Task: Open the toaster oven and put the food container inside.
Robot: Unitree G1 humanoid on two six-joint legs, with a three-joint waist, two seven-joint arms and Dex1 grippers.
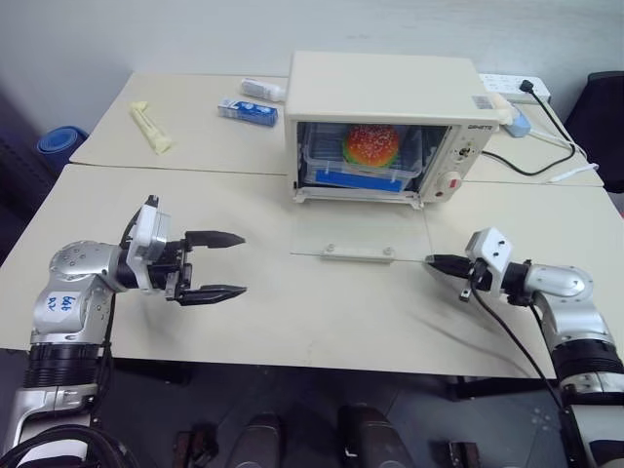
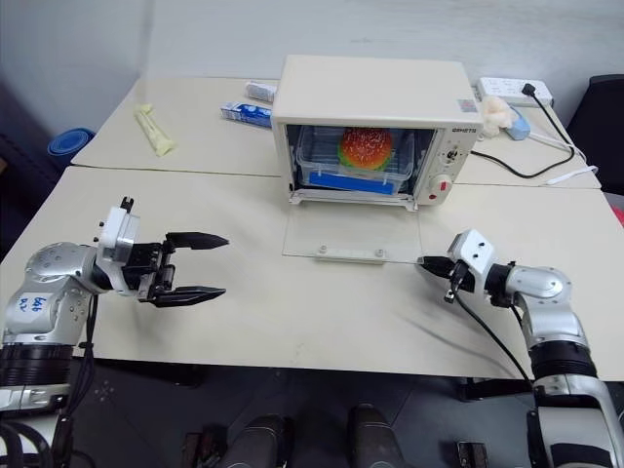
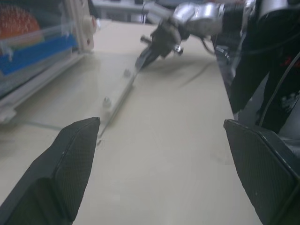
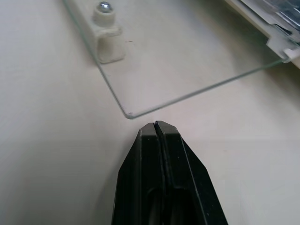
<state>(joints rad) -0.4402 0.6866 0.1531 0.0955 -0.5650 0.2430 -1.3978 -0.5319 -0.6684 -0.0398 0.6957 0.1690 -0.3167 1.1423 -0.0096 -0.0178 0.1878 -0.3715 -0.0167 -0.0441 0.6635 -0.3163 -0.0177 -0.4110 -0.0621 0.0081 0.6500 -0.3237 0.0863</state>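
The toaster oven [image 1: 390, 127] is standing at the back of the counter [image 1: 292, 312] with its glass door [image 1: 358, 234] lying fully open, flat on the surface, handle [image 1: 359, 253] toward the robot. The food container [image 1: 363, 156] is sitting inside the oven cavity, the toy hamburger showing through its clear walls. Judged from this layout, both parts of the task are looking complete, and the step in hand is appearing to be the closing of the oven door.

The left tool [image 1: 226, 265] is hovering above the counter, well apart from the door, with its two fingers spread wide and gripping nothing. The right tool [image 1: 439, 261] is resting low, its fingers pressed together and empty, its tip sitting just beside the near right corner of the glass door; the right wrist view is showing a narrow gap between tip and corner.

To perform the closing well:

- Bring the right tool to the edge of the glass door to lift it shut, since a nudge there could be lifting or swinging the door.
- Keep the left tool clear of the handle bar.
- Avoid the power cable [image 1: 531, 161] trailing on the counter to the right of the oven.
- Leave the container untouched, seated fully behind the door sill.
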